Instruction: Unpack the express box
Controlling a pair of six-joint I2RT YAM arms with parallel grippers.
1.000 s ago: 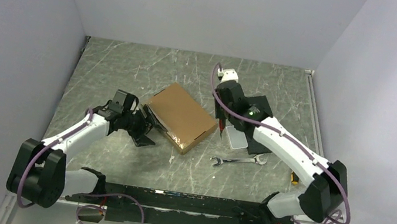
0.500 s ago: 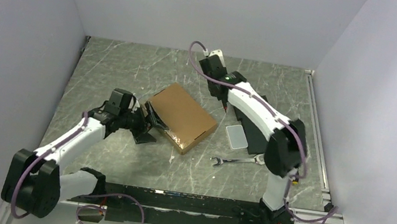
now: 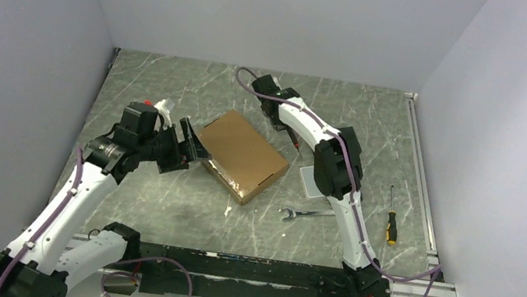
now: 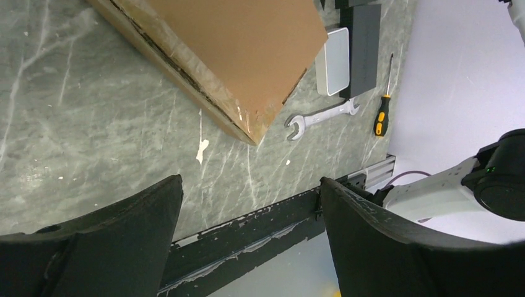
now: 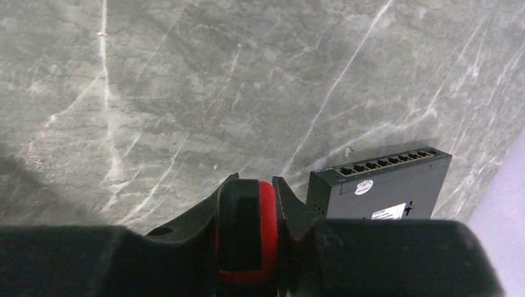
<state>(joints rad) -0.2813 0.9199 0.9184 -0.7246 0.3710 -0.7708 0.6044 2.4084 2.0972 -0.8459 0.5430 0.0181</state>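
Left gripper (image 4: 247,183) spread wide, just beside the box's (image 3: 241,155) left corner, nearer arm. Right gripper (image 5: 247,185) clenches a red-black tool (image 5: 247,238) past its far edge.

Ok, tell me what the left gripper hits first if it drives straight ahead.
Likely the express box: the left gripper, jaws open, aims toward its taped edge, though bare table might come first; depth unclear.

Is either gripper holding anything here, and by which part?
The right gripper clamps a red-and-black tool across its thick body, seemingly the handle. The left gripper is open and empty.
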